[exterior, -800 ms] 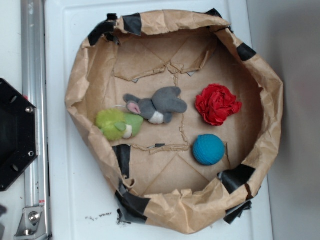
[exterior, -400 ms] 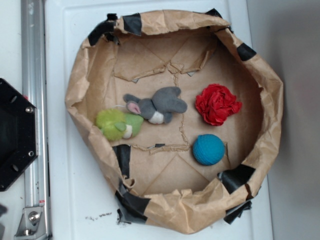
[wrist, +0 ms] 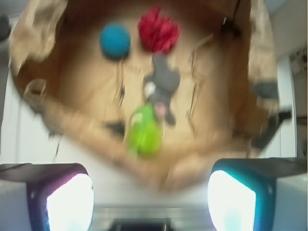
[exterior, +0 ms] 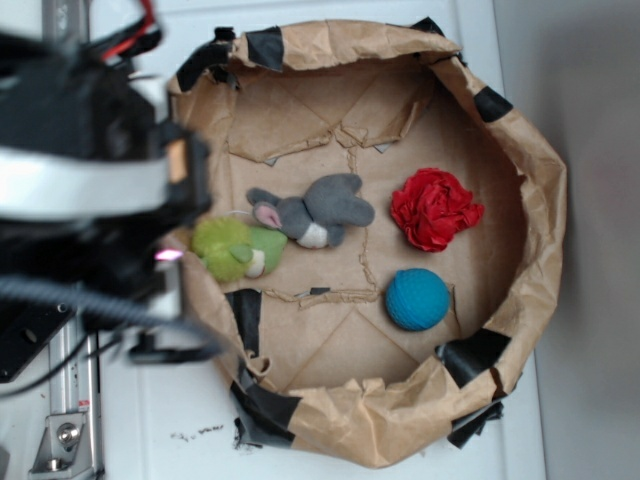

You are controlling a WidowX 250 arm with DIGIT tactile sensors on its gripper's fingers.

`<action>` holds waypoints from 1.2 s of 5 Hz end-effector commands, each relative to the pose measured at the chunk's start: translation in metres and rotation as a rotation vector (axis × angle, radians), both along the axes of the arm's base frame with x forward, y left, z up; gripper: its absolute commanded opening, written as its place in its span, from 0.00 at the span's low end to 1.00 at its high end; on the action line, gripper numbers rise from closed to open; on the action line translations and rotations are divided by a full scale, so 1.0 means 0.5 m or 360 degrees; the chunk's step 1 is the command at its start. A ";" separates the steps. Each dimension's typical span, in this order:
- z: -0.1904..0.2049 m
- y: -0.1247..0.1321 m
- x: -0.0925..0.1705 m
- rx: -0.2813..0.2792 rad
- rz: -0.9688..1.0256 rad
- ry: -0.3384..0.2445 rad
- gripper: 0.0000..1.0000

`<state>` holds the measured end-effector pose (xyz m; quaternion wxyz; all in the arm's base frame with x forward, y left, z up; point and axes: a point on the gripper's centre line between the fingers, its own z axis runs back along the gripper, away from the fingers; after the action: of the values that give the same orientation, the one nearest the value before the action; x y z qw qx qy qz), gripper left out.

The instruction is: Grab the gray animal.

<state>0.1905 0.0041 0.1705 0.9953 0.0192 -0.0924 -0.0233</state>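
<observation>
The gray animal (exterior: pixel 313 212), a small gray plush bunny with a pink inner ear and white belly, lies on its side in the middle of the brown paper bowl (exterior: pixel 540 200). It also shows in the blurred wrist view (wrist: pixel 162 84). My gripper (wrist: pixel 150 192) is open and empty, its two fingers wide apart, high above the bowl's left rim and well short of the bunny. In the exterior view the arm (exterior: pixel 85 190) covers the left side, and the fingertips are hidden.
A lime-green plush toy (exterior: pixel 235 248) lies touching the bunny's left side. A red ruffled toy (exterior: pixel 433 207) sits to its right and a blue ball (exterior: pixel 416 298) at the lower right. The bowl's crumpled walls with black tape ring all of them.
The arm has come into the exterior view from the left, now covering the bowl's left rim. The toys have not moved.
</observation>
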 end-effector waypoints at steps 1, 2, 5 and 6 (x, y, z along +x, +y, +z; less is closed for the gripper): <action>-0.091 0.025 0.099 0.0002 0.0064 -0.0026 1.00; -0.174 0.008 0.117 -0.0020 -0.0026 0.0036 1.00; -0.268 0.032 0.125 0.0137 -0.0171 0.0129 0.00; -0.214 0.031 0.140 0.0111 -0.0194 0.0115 0.00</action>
<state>0.2499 0.0138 0.0474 0.9944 0.0420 -0.0195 -0.0951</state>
